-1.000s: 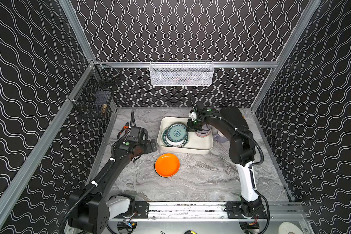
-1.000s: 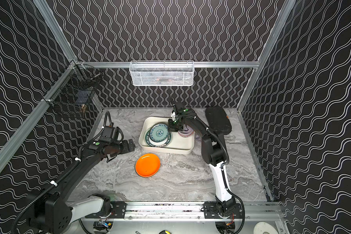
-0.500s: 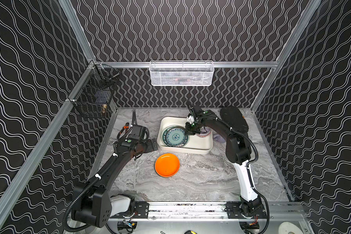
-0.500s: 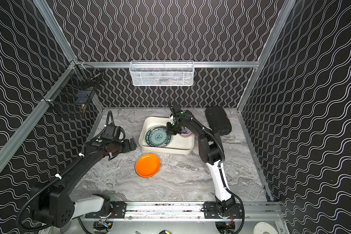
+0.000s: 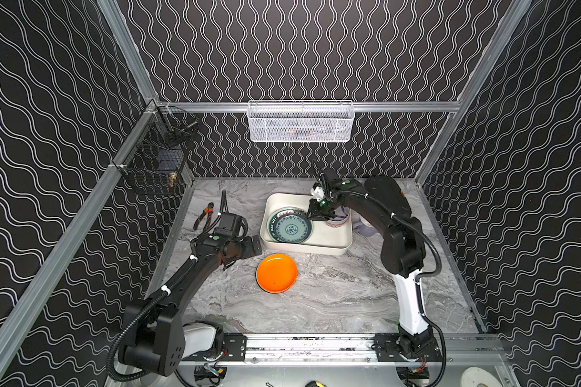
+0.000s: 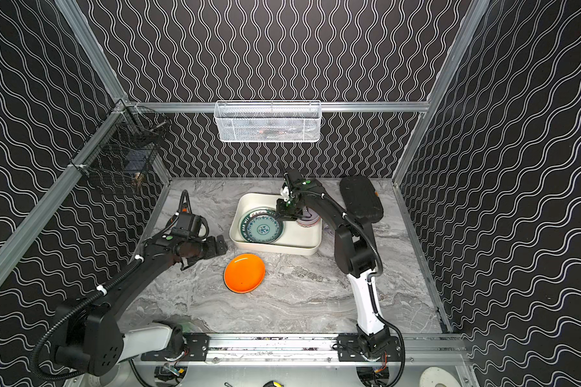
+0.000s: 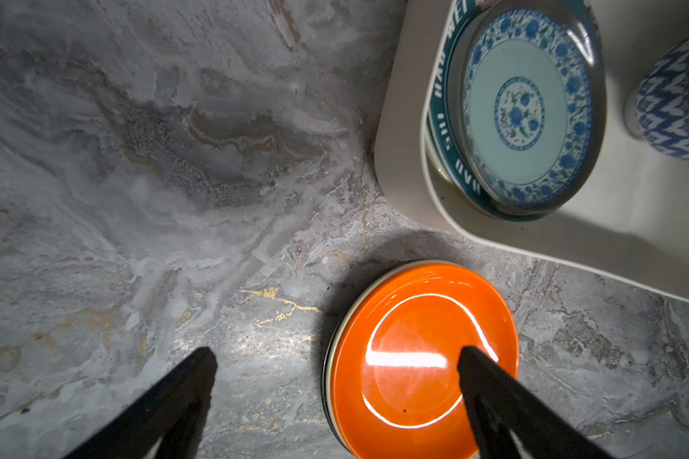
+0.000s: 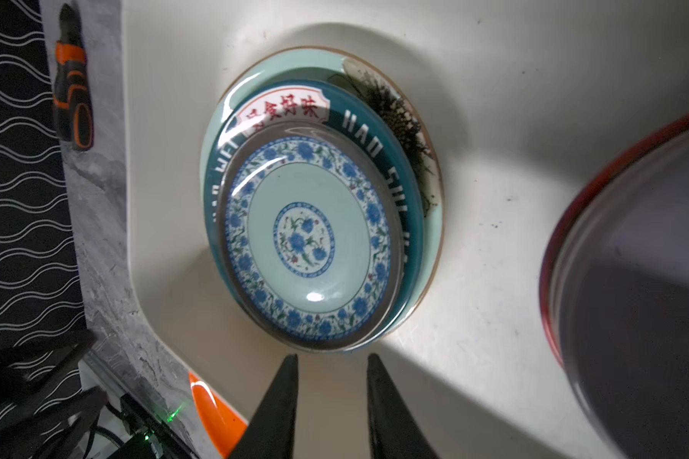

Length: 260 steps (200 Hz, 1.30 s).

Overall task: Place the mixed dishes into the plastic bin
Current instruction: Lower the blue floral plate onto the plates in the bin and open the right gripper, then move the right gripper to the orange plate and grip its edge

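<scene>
Hovering over the bench (image 5: 332, 301), the left gripper (image 5: 254, 246) has its jaws spread wide and empty near the orange plate (image 5: 276, 273), which lies outside the plastic bin (image 5: 307, 249). Stacked plates (image 5: 289, 229) lie inside it. The right gripper (image 8: 332, 357) sits at the stack's edge, jaws slightly parted, gripping nothing.

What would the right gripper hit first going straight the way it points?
Probably the near rim of the blue-flowered plate lying in the plastic bin, just beyond the right gripper, though depth is unclear.

White "HAO" and "WEI" ring the rim of the teal plate (image 8: 398, 167), with red Chinese characters ending 好味 on its white panel.
</scene>
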Motion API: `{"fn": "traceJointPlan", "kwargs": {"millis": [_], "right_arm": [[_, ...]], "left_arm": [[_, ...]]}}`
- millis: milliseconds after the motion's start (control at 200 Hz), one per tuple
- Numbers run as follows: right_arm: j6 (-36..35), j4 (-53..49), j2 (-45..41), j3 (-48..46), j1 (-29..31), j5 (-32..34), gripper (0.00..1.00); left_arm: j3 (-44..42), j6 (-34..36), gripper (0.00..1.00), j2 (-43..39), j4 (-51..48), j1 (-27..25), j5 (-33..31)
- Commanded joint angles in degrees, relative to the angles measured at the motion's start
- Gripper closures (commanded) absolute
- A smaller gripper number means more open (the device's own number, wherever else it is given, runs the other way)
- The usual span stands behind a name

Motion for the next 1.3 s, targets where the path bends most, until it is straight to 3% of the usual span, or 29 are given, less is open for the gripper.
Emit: {"fn": "traceJointPlan", "kwargs": {"millis": [0,240,490,706,1046,1296], "right_arm": [[-2.64,-4.22,-3.89,-2.0,1.9,2.07,0.69],[-0.99,-0.94,-13.71,-17.18,9.61,4.21,0.7],[3.02,5.48,-15.75,-27.71,15.94,2.8,0.7],[3.62,7.23,-13.12,-28.41,17.61,2.98,0.69],[3.71,8.03,-9.37,-28.21,18.18,3.17,0.7],[3.71,7.78,-7.49,-27.11,18.27,3.18,0.76]], "left_arm": [[-2.4,-1.81,0.02,-0.93,1.34,0.1,1.48],[-8.34,-5.1,0.15,-4.73,2.38,-0.11,3.1],[-9.44,-8.61,0.22,-5.62,2.28,-6.15,0.82],[-10.42,-11.11,0.22,-7.51,1.28,-9.37,-0.11],[-9.45,-12.24,0.18,-11.62,-1.22,-9.83,-0.58],[-9.26,-12.28,0.18,-12.24,-1.49,-9.87,-0.58]]}}
